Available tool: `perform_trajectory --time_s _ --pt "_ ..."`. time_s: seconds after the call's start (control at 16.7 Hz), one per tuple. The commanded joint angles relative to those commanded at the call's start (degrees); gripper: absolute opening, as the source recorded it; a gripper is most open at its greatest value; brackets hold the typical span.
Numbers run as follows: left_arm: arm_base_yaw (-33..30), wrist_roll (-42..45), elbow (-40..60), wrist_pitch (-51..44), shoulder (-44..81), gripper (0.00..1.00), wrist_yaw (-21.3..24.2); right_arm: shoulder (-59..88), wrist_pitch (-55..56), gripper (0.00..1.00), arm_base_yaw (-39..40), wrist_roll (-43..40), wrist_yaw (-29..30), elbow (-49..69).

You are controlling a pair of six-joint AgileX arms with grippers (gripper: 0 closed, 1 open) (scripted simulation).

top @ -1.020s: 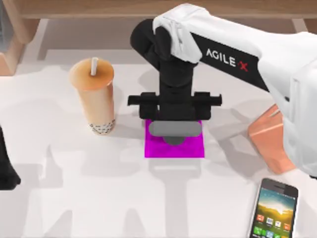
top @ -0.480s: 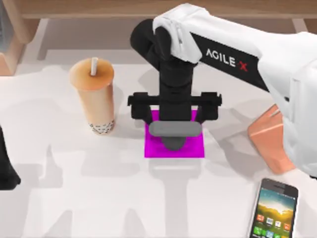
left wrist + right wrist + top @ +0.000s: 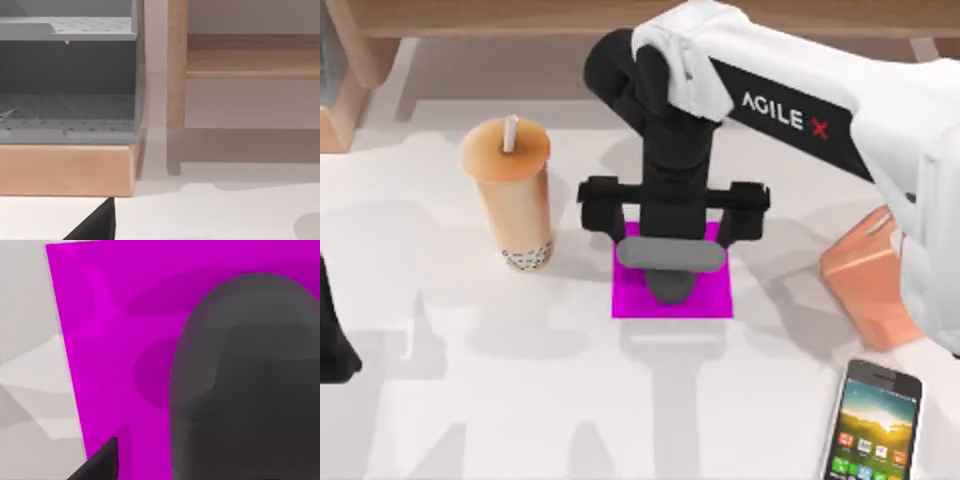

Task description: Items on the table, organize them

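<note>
Our right gripper [image 3: 670,272] hangs over the mouse [image 3: 670,285] on the magenta mat [image 3: 715,298], mid-table; whether it grips, we cannot tell. Best lift straight up, not nudging the mouse off-centre.

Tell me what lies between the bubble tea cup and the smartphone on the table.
In the top view, the magenta mat carrying the dark grey mouse lies between the bubble tea cup and the smartphone, with the right hand over it.

Open table [image 3: 520,400] across the front; blocked mid-table by right arm [image 3: 790,110] over magenta mat [image 3: 630,300], bubble tea cup [image 3: 515,200] beside, smartphone [image 3: 872,420] front right.
</note>
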Motion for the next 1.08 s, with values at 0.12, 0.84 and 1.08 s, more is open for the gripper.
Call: perform_trajectory --time_s 0.12,0.84,1.08 --pt "0.0 0.0 0.0 0.0 0.0 1.00 0.0 -1.8 0.3 1.00 0.1 4.9 0.0 -1.7" --pt "0.0 0.0 0.0 0.0 0.0 1.00 0.0 -20.4 5.1 1.00 0.6 78.8 -0.5 -28.1" --pt "0.0 0.0 0.0 0.0 0.0 1.00 0.0 -29.6 7.9 1.00 0.4 113.1 -0.7 -40.5"
